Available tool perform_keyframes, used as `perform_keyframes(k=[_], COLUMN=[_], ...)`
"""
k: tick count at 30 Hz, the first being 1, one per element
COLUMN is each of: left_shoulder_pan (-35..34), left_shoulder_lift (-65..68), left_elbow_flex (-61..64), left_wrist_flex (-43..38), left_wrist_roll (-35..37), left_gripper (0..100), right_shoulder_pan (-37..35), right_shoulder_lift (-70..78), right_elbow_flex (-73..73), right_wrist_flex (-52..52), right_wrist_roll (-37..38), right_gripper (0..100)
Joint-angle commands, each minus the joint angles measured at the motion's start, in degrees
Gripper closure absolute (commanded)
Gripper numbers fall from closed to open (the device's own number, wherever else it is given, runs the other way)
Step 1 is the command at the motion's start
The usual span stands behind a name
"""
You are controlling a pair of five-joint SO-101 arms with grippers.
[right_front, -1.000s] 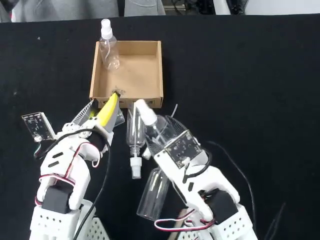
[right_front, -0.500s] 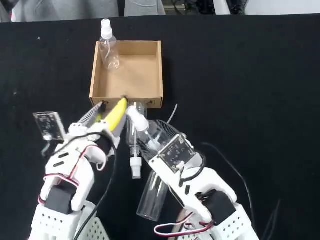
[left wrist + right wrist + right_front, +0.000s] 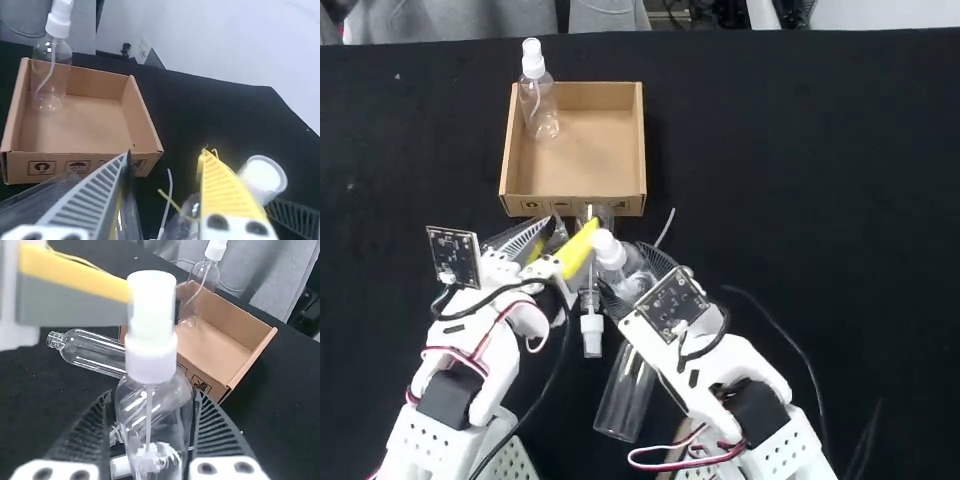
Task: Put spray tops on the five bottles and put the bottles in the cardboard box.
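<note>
- High view: right gripper (image 3: 638, 277) grips the held bottle (image 3: 620, 258) above the table, near the cardboard box (image 3: 642, 140).
- Left wrist view: left gripper (image 3: 166, 155) is half open and holds nothing. A second bottle (image 3: 49, 75) stands in a box corner.
- Right wrist view: the held bottle is upright, with its spray top (image 3: 150, 315) on.

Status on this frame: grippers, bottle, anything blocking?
Right gripper shut on held bottle, short of cardboard box. Left gripper open beside its spray top. Boxed bottle in far corner. Lying bottle before box, under grippers.
</note>
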Motion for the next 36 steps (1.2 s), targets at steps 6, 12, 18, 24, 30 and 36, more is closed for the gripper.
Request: perform_keyframes(k=[6, 12, 18, 24, 30, 36], left_shoulder_pan=[3.4, -0.4, -4.2, -7.7, -13.9, -20.5], left_shoulder_lift=[-0.6, -0.7, -0.7, -0.7, -0.7, -0.7], left_elbow_flex=[-1.3, -1.5, -2.5, -2.7, -1.9, 1.1], left_wrist_flex=[0.3, -0.2, -0.2, -0.3, 0.1, -0.1], left_wrist_roll=[-0.9, -0.7, -0.8, -0.9, -0.9, -0.9], left_gripper=[79, 79, 79, 79, 79, 79], right_shoulder_pan=[-1.1, -1.1, -1.1, -1.0, -1.0, 3.6], right_shoulder_lift=[-7.3, -7.3, -7.3, -7.3, -7.3, -7.3], right_elbow_flex=[-0.3, -0.2, -0.4, -0.2, -0.1, -0.2], right_wrist_flex=[0.2, 0.3, 2.8, 3.1, 3.2, 4.2], right_wrist_roll=[0.2, 0.2, 0.2, 0.2, 0.2, -0.1], right_gripper=[93.1, 93.1, 93.1, 93.1, 93.1, 93.1])
